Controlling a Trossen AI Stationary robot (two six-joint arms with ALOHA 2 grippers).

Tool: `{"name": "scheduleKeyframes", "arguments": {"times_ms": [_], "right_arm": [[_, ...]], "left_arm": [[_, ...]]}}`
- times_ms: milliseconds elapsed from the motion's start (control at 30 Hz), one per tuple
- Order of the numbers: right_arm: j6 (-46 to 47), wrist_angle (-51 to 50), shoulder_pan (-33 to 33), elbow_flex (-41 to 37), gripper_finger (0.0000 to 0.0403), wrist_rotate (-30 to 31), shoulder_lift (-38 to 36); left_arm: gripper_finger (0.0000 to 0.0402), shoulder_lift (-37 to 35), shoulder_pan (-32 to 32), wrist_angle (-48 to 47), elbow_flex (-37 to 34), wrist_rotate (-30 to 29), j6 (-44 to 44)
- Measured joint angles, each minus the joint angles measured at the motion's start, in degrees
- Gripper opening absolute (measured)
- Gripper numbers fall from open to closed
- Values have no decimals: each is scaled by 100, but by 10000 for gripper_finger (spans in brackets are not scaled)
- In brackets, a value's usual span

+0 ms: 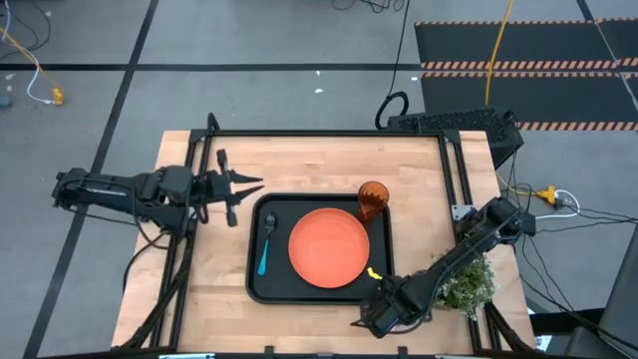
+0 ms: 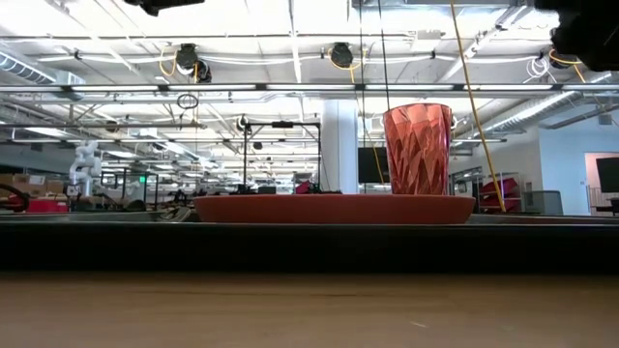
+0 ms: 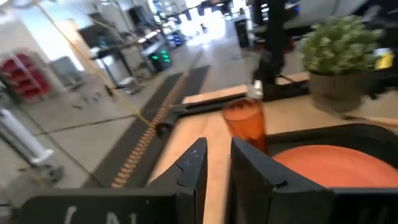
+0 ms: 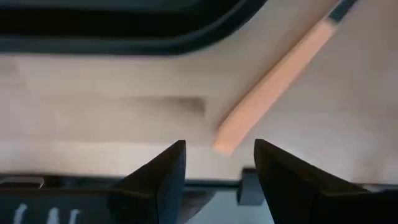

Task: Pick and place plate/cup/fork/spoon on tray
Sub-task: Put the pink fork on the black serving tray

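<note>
The black tray (image 1: 261, 291) lies mid-table. On it rest the orange plate (image 1: 329, 247), the orange cup (image 1: 372, 199) upright at its far right corner, and the blue-handled spoon (image 1: 265, 244) along its left side. The fork's tan handle (image 4: 273, 81) lies flat on the wood just outside the tray's rim (image 4: 124, 40); its tines are out of frame. My right gripper (image 4: 219, 149) stands open at the tray's near right corner (image 1: 377, 317), pointing down, with the handle's free end between its fingertips, apart from them. My left gripper (image 1: 249, 189) is held level to the left of the tray, slightly open and empty (image 3: 217, 155).
A small potted plant (image 1: 469, 284) stands by the table's near right edge, beside my right arm. A black frame rail (image 1: 329, 135) runs along the table's far edge. Bare wood shows to the left of the tray and along the near edge.
</note>
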Motion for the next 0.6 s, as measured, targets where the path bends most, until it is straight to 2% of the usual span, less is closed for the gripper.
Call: {"name": "scheduleKeyframes", "arguments": {"times_ms": [167,300,600], "right_arm": [[-1,-562,76,0,180,-38,56],[-2,-679,191,-156,180,-38,71],[96,603,260,-1024,180,-51,68]], "left_arm": [[76,-120,-4,-61,-323,493,-246],[76,-155,-20,-42,-569,558,-379],[76,-155,-22,-307,-818,560,-726]]}}
